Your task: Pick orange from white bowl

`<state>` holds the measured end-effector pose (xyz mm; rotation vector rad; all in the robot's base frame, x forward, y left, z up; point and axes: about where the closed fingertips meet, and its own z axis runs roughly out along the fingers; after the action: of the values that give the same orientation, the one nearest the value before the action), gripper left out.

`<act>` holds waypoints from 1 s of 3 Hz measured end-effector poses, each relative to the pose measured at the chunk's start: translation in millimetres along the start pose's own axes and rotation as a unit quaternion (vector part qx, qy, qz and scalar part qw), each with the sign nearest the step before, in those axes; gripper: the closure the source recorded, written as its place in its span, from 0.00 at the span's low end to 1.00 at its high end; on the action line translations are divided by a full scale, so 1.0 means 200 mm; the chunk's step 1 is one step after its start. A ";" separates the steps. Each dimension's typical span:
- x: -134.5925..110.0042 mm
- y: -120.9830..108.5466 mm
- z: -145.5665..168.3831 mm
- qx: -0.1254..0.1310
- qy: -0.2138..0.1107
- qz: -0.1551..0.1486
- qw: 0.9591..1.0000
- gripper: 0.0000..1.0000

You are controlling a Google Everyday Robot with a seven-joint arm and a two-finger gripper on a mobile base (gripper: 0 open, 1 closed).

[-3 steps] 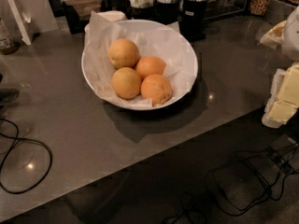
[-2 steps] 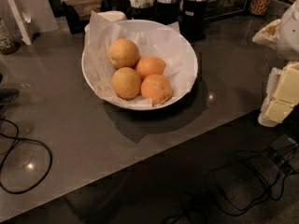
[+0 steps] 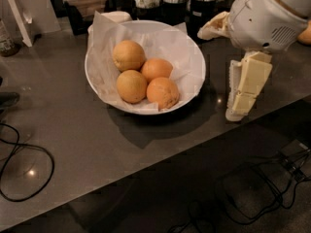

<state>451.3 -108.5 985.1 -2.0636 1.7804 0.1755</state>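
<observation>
While nothing has been lifted yet, the step in hand looks to me like the approach. On the dark grey table top (image 3: pixel 58 125) sits the wide, shallow, glossy white bowl (image 3: pixel 175 107), lined with crinkled white paper (image 3: pixel 104 33). The round, pale yellow-orange orange (image 3: pixel 129 55) rests at the bowl's back left. It touches a second yellow-orange fruit (image 3: pixel 131 86) just in front of it, and it touches or all but touches a deeper reddish-orange fruit (image 3: pixel 156 69) to its right. Another reddish fruit (image 3: pixel 163 92) lies nearest the front rim. Further right, outside the bowl, the cream-coloured two-finger gripper (image 3: pixel 238 109) hangs pointing down under the robot's rounded white arm housing (image 3: pixel 265 16). It is near the bowl's right rim and well apart from the orange. It shows side-on from here, but it is fully open. As I judge it, the next move calls for carrying the gripper left over the rim and across the two reddish fruits, then bringing it down squarely over the orange. It should be spread wide enough to take the orange without nudging its close neighbours or snagging the paper.
</observation>
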 end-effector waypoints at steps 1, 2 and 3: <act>-0.21 -0.04 0.06 -0.014 -0.044 -0.051 0.998 0.00; -0.33 -0.10 0.11 -0.012 -0.066 -0.069 0.995 0.00; -0.42 -0.35 0.12 0.017 -0.069 -0.060 0.996 0.00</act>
<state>509.0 -14.6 1008.2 -2.0745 1.5632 0.2463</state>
